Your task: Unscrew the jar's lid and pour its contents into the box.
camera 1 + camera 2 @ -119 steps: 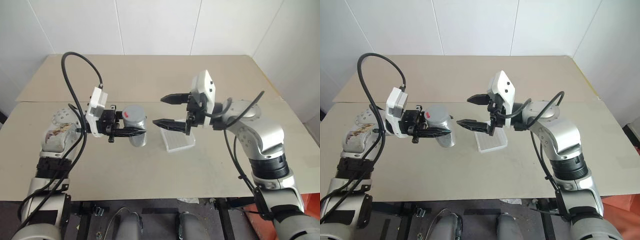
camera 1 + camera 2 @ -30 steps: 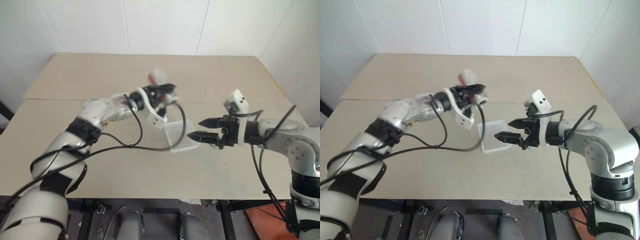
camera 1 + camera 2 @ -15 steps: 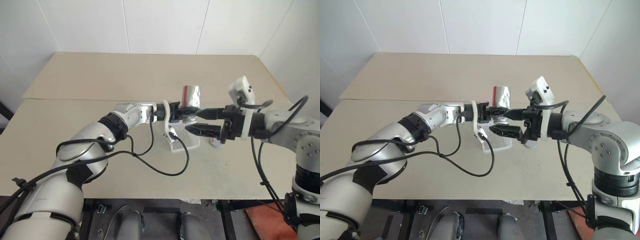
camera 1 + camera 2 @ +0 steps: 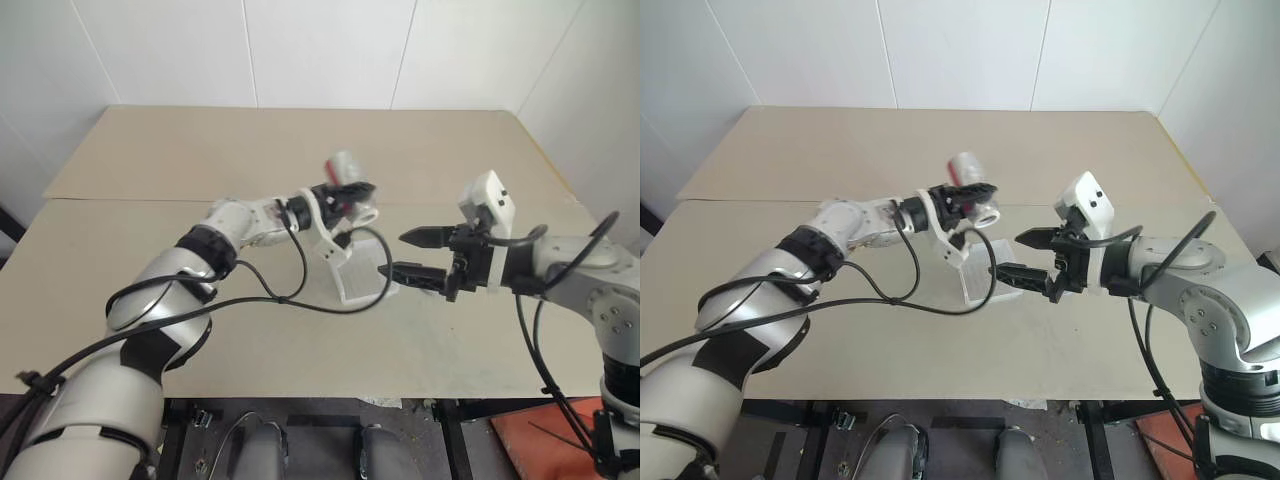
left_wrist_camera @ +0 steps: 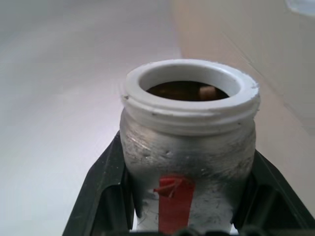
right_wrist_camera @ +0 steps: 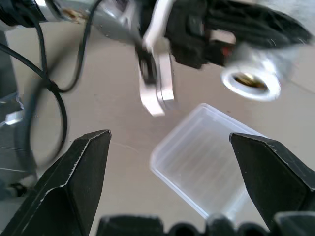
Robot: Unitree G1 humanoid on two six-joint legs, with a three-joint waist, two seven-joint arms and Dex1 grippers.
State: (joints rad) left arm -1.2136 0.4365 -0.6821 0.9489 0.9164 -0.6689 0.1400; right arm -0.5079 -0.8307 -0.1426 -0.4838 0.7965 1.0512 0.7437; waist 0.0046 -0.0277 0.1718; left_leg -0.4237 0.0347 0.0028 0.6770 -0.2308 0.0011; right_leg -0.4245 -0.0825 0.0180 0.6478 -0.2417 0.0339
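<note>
Jaws first: your left gripper (image 4: pixel 350 192) pinches the jar (image 5: pixel 188 147) at frame centre, lid already off, nuts (image 5: pixel 186 90) still inside; your right gripper (image 4: pixel 405 254) gapes empty; tip over the box (image 4: pixel 362 271) next.

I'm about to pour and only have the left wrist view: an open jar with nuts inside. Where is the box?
Observer: The box lies on the table, lower than the jar, whose mouth tips toward it.
Operator: Anything in it yet?
Observer: No. The right wrist view shows it bare, and the nuts sit at the jar's mouth.
Operator: Is the other gripper in the way?
Observer: The right gripper hovers open and empty by the box's right edge.
</note>
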